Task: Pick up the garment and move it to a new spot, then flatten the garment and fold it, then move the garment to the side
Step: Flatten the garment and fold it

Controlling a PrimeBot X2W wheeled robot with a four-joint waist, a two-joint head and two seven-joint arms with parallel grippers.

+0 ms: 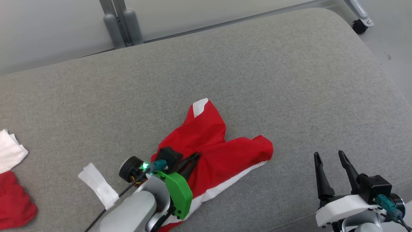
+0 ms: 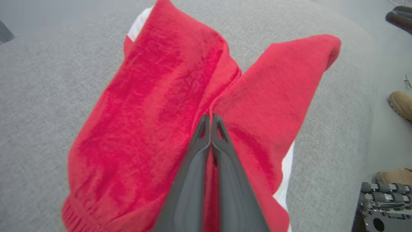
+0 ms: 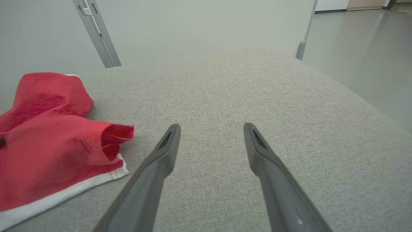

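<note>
The garment (image 1: 219, 154) — red, with a white band along one hem — lies crumpled near the front edge of the grey upholstered surface (image 1: 257, 64), about midway between its left and right sides. Two red lobes spread away from the robot. The farther one ends in a small white patch, too blurred to read as a label.

The left gripper (image 1: 193, 158) sits on the garment's near-left part. Its two dark fingers (image 2: 196, 167) are pressed together on a pinch of red fabric at the crease where the lobes meet, and in the left wrist view red cloth shows in the slit between them. The right gripper (image 1: 329, 155) stands over bare surface near the front right corner, well apart from the garment — its fingers are spread wide with nothing between them.

At the left edge lies a second cloth (image 1: 13, 180), white above and red below, partly cut off by the frame. Between it and the left arm lies a small folded white strip (image 1: 98, 185). Grey metal posts (image 1: 122, 25) stand behind the rear edge, and a caster wheel (image 1: 360, 25) sits off the rear right corner. In the left wrist view a tan shoe (image 2: 400, 103) rests on the floor beside the surface.
</note>
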